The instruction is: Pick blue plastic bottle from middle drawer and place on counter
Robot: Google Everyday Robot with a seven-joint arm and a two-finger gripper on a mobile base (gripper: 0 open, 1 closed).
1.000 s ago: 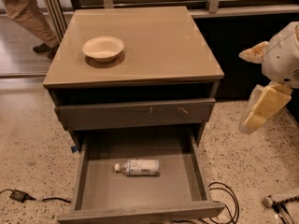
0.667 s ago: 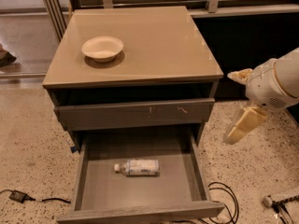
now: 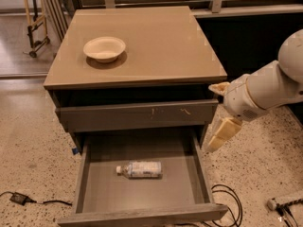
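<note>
Lowered toward the middle drawer (image 3: 84, 174) since earlier, gripper (image 3: 220, 111) hangs wide-spread beside its side wall; blue plastic bottle (image 3: 139, 169) lies sideways inside, probably light, slick, crushable: grasp gently across the label.

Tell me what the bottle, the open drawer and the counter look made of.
Blue plastic bottle: clear plastic, likely; see-through body, white cap. Middle drawer: matte grey-brown wood, by its look. Counter: matte tan slab showing soft shadows; laminate or stone, unclear. The gripper hangs open right of the drawer.
</note>
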